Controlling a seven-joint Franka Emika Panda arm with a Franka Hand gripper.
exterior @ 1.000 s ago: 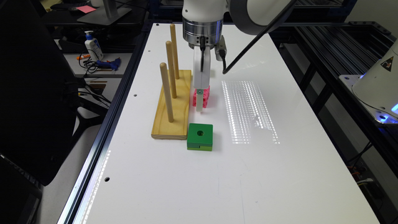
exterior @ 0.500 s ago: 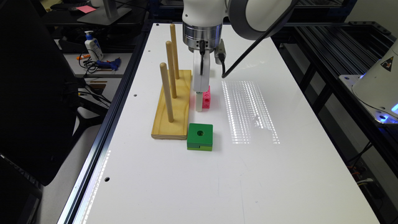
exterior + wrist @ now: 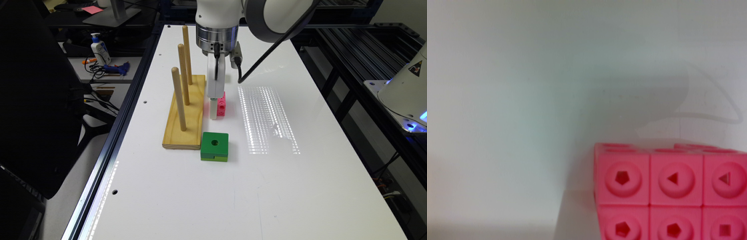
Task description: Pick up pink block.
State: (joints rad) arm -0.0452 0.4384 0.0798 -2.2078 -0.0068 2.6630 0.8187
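Observation:
The pink block (image 3: 221,105), built of snap-together cubes with round holes, sits on the white table (image 3: 267,186) just off the wooden peg base's right edge in the exterior view. The gripper (image 3: 215,115) hangs straight down from the wrist, reaches table level and touches the block's left side in that view, covering part of it. In the wrist view the pink block (image 3: 672,192) is close up, with two rows of cubes showing over the bare table surface (image 3: 517,110).
A wooden base (image 3: 186,116) with three upright pegs (image 3: 178,98) stands directly to the exterior view's left of the gripper. A green block (image 3: 215,146) with one hole lies just right of the base's front end. The table's edge rail (image 3: 110,156) runs along the left.
The gripper has come down a little further onto the pink block. The block now shows on the exterior view's right of it instead of on both sides.

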